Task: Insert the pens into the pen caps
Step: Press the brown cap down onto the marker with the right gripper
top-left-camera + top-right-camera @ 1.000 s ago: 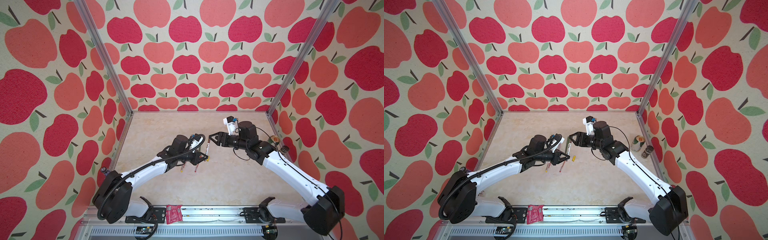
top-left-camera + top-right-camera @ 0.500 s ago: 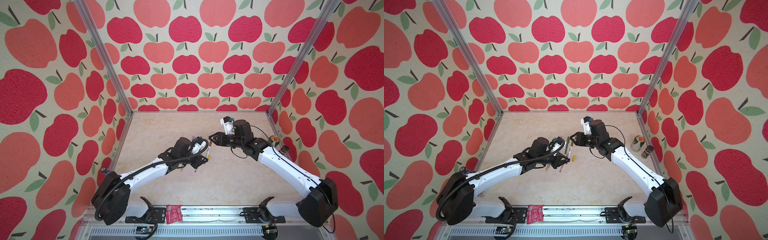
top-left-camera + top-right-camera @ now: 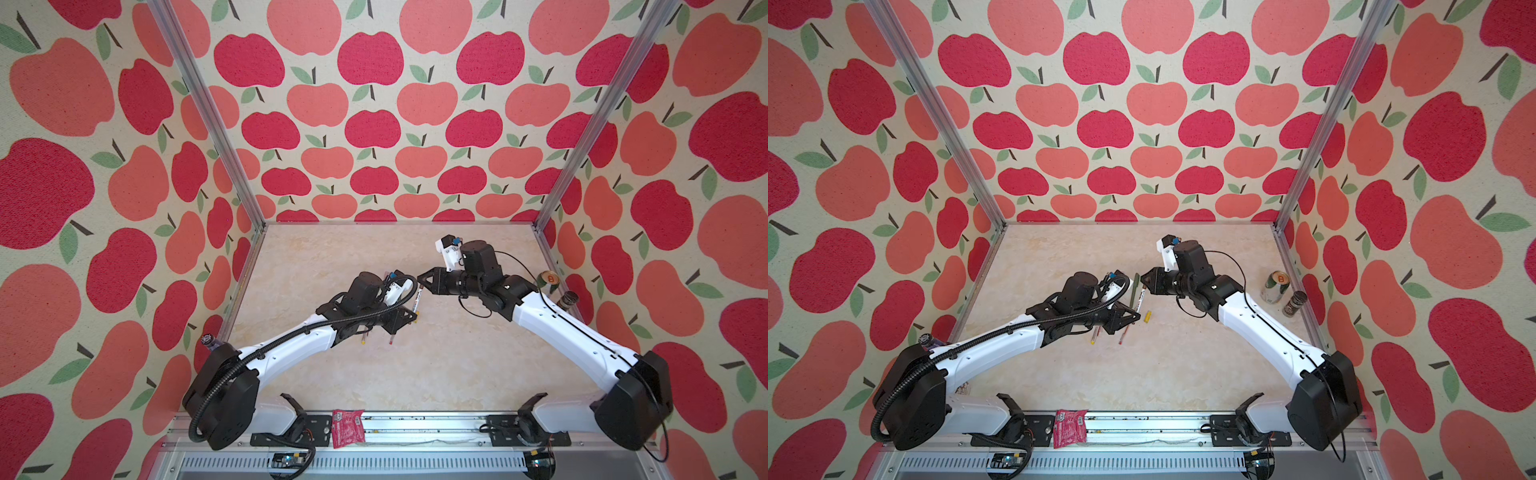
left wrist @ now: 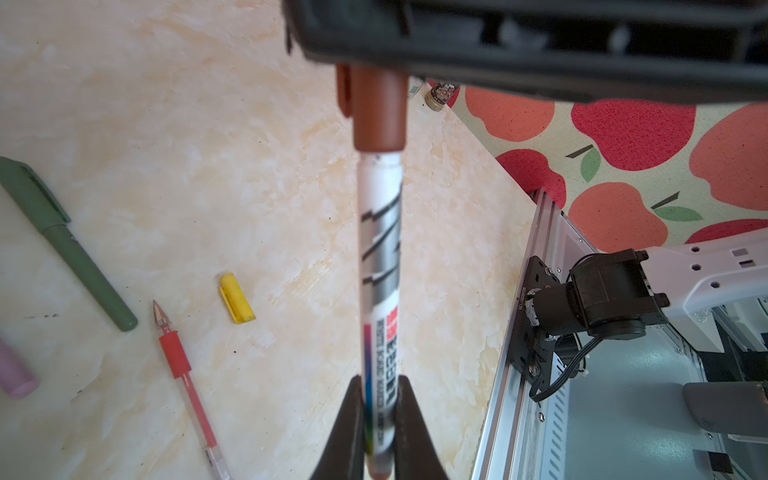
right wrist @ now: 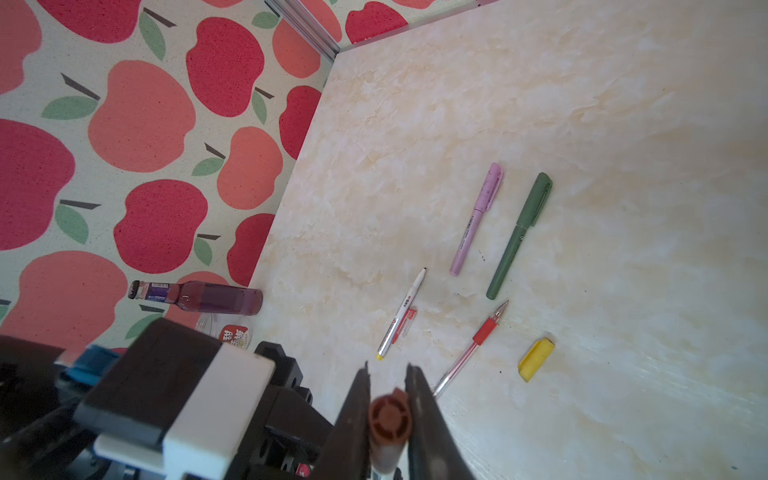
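The left hand (image 4: 380, 399) was pinched narrow around the lower barrel of the white plastic marker pen with silver stripes and brown trim (image 4: 380, 249), holding it above the pale marbled surface (image 4: 208, 145). The pen's long axis ran straight from that hand to the right hand (image 5: 387, 370). The right hand's jaws were shut on the short brown plastic cap (image 4: 378, 112), which sat over the pen's tip in line with the barrel. Seating the cap probably called for a push along that axis from the right hand. Both parts looked smooth, hard and round, so they could slip. A stubby yellow cap (image 4: 237, 303) and an uncapped red gel pen with a clear barrel (image 4: 183, 365) lay flat nearby.
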Action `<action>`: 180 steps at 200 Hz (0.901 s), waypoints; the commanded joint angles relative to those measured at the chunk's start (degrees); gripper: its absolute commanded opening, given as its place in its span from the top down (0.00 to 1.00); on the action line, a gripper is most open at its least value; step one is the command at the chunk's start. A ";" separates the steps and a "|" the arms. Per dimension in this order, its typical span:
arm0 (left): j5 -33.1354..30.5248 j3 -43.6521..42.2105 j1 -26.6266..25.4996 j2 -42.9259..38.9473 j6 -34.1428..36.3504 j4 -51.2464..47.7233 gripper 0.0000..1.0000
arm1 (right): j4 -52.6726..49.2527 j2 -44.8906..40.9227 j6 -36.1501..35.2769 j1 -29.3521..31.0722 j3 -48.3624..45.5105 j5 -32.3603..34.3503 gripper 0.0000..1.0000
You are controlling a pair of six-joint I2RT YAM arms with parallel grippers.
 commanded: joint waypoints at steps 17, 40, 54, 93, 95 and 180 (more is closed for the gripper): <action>-2.18 1.89 -0.37 -1.70 1.24 0.43 1.00 | -1.44 0.62 -0.83 0.32 1.63 0.95 0.95; -4.04 2.60 -0.34 -2.40 2.19 1.25 1.00 | -1.52 0.60 -0.65 0.31 1.36 0.49 0.95; -5.20 3.20 -0.31 -3.05 3.03 2.29 1.00 | -1.44 0.44 -0.35 0.30 0.95 0.03 0.95; -7.10 5.93 0.05 -2.95 5.07 4.56 1.00 | -1.13 -0.52 0.59 0.31 -0.55 -0.80 0.95; -7.06 6.24 0.07 -2.81 5.16 4.57 1.00 | -1.18 -0.54 0.68 0.30 -0.65 -0.80 0.95; -6.85 14.62 0.82 0.57 8.07 7.04 1.00 | -1.11 -2.49 1.28 0.30 -3.99 -0.45 0.95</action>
